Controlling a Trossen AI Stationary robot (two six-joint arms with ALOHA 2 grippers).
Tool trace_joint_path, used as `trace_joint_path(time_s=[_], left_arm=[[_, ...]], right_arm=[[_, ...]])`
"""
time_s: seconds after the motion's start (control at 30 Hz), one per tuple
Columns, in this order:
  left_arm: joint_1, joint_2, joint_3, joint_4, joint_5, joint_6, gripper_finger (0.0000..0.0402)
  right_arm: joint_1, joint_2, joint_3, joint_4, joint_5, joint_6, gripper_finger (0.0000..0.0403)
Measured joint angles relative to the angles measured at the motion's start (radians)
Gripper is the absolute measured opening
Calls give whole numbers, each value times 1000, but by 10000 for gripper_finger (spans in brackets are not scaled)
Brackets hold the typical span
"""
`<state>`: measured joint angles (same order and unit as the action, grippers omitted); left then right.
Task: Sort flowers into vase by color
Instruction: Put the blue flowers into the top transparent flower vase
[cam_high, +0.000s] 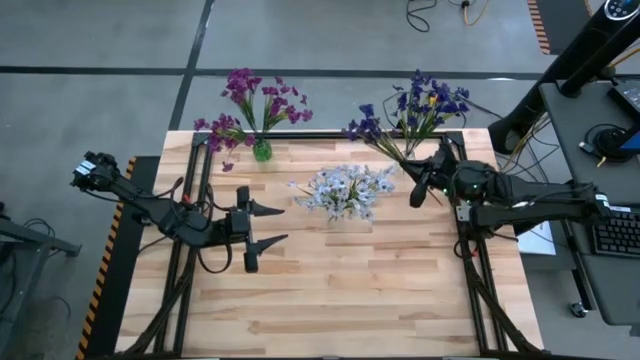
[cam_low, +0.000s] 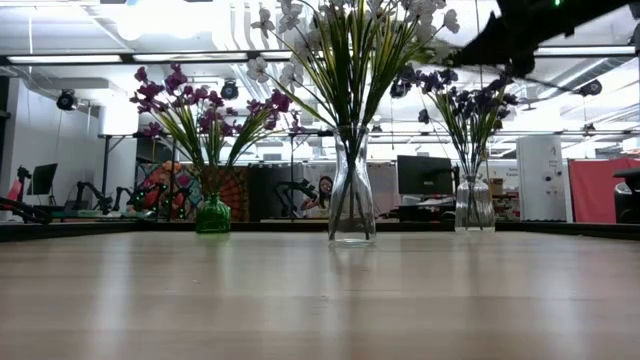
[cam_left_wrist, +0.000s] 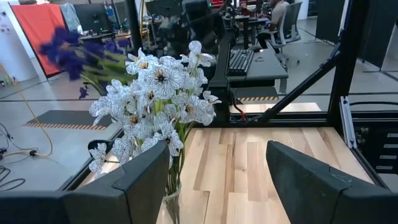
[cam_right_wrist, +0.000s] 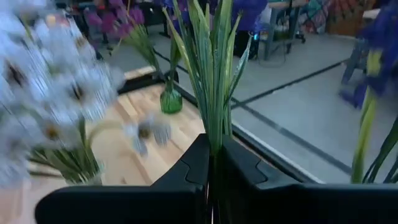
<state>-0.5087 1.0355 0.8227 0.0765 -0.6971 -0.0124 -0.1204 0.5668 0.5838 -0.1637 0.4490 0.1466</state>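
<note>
The right gripper (cam_high: 420, 187) sits near the bench's far right corner, fingers pinched tight on a bundle of green stems (cam_right_wrist: 214, 74) that rise straight up out of its jaws in the right wrist view. These belong to the blue flowers (cam_high: 420, 108), whose clear vase (cam_low: 474, 204) stands right by that corner, but the stems' long axis slants well over and the coming move is probably to tip them upright over the vase and lower them in. The purple flowers (cam_high: 250, 105) stand in a green vase (cam_high: 261, 150) by the far edge towards the left, and the white flowers (cam_high: 345, 190) in a tall clear vase (cam_low: 352, 200) near the bench's middle. The left gripper (cam_high: 262, 225) waits with jaws spread wide and nothing in them, just left of the white bunch, well apart from the blue one.
</note>
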Motion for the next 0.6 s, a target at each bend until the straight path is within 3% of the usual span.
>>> trace_joint_path(time_s=[0.27, 0.6], left_arm=[[0, 2, 0, 0, 0, 30, 251], [0, 2, 0, 2, 12, 30, 251]], right_arm=[[11, 6, 159, -18, -4, -94, 21], [141, 41, 239, -2, -31, -123, 21]])
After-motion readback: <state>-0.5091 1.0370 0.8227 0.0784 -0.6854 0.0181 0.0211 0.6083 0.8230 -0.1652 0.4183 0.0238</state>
